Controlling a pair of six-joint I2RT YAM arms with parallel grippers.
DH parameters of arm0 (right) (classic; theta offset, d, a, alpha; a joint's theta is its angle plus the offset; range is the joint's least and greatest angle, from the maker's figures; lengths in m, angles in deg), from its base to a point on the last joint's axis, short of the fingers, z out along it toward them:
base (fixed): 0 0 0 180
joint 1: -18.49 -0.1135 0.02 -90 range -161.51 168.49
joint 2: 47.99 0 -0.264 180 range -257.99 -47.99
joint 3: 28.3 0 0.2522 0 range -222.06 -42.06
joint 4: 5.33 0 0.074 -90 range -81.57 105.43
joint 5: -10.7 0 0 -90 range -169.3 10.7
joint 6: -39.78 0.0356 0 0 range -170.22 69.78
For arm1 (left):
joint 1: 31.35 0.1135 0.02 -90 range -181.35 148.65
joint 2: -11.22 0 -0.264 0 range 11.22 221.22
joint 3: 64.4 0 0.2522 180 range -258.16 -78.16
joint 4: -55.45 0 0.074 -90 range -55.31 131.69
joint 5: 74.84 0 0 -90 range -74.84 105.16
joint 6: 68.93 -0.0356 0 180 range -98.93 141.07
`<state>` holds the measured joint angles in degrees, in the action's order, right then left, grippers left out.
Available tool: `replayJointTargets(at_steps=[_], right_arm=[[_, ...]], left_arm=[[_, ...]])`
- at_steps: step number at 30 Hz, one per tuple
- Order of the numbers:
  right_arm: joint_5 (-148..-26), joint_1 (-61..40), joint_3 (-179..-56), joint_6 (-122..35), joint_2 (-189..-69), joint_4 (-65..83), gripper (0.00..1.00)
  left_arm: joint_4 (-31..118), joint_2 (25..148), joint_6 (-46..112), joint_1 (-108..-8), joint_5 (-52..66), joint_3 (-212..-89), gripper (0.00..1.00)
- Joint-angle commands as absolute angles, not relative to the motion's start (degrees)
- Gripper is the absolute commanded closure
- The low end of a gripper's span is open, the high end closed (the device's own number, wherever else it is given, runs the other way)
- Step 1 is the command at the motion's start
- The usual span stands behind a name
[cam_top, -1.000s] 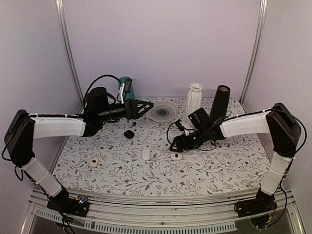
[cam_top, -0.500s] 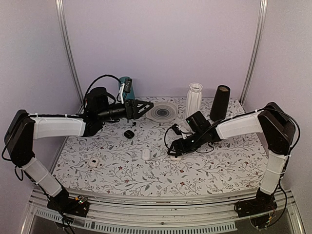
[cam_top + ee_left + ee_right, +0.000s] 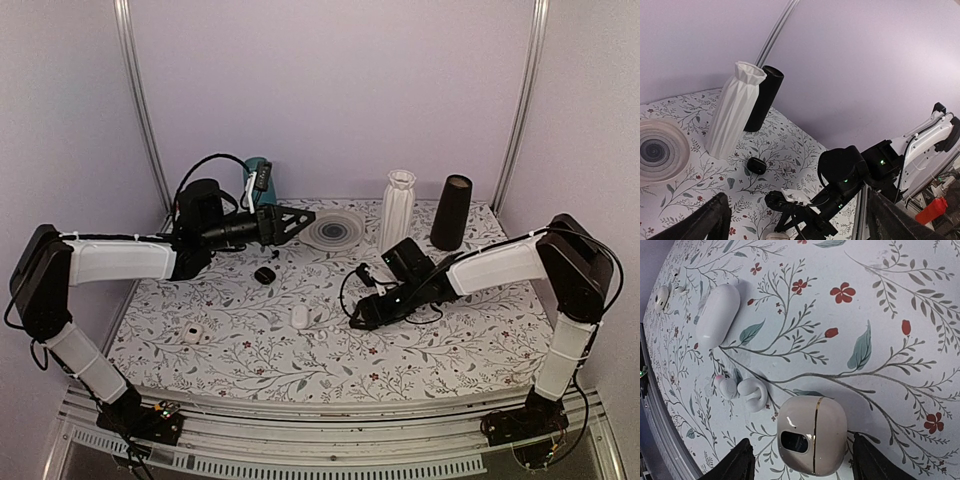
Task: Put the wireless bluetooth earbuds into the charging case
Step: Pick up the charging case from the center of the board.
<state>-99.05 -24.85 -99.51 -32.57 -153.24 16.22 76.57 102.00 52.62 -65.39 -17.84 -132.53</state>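
1. Your right gripper (image 3: 805, 452) is low over the table (image 3: 880, 315). Its fingers are spread, and the beige charging case (image 3: 812, 442) sits between them, not gripped.
2. Your left gripper (image 3: 297, 216), also spread, hangs high toward the back, well apart.
3. The beige case shows a gold seam. I cannot tell if anything is inside.
4. A white case (image 3: 717, 315) lies shut further left.
5. The two white earbuds (image 3: 752, 394) lie side by side on the table, just left of the beige case. I judge the right arm is nearer.
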Motion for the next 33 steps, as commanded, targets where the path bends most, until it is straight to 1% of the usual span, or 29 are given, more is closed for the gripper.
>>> replayJointTargets(at_steps=[1,9,14,19,30,33], right_arm=[[-89.1,-28.4,-101.1,-32.0,-151.2,18.9,0.33],[-80.0,-31.8,-102.0,-31.3,-150.9,22.2,0.34],[-76.2,-33.5,-103.6,-31.4,-152.3,23.4,0.36],[-74.4,-34.7,-105.0,-32.0,-154.3,25.0,0.39],[-73.1,-35.4,-104.7,-32.1,-155.7,25.7,0.42],[-72.6,-35.3,-105.1,-31.9,-156.4,25.2,0.45]], left_arm=[[77.5,102.3,52.4,-64.7,-18.3,-133.3,0.05],[77.3,102.1,52.4,-64.7,-17.6,-133.1,0.05],[77.0,102.5,52.7,-64.7,-17.2,-133.3,0.05],[75.1,102.3,52.0,-64.6,-15.9,-133.5,0.06],[73.4,103.0,52.1,-64.6,-14.4,-134.0,0.06],[72.5,103.6,52.3,-64.5,-14.1,-134.6,0.07]])
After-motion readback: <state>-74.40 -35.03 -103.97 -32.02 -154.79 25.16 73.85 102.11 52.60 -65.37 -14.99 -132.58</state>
